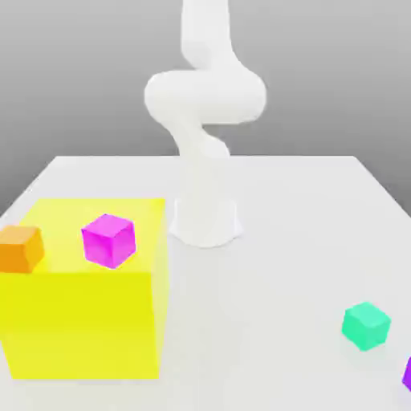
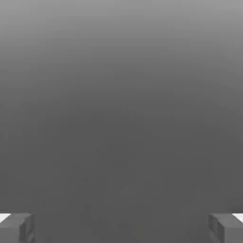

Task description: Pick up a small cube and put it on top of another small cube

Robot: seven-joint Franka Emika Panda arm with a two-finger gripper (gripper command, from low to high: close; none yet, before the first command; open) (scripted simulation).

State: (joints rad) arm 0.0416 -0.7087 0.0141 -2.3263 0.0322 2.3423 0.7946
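Jaws are seen spread wide and empty. The small cube (image 1: 366, 325) is set on the surface (image 1: 281, 201) toward the exterior view's right; the purple cube (image 1: 408, 373) beside it could be knocked by a careless descent.

A smooth white tabletop (image 1: 305, 209) under soft, even light stands before a plain grey backdrop (image 1: 80, 72) without visible seams.
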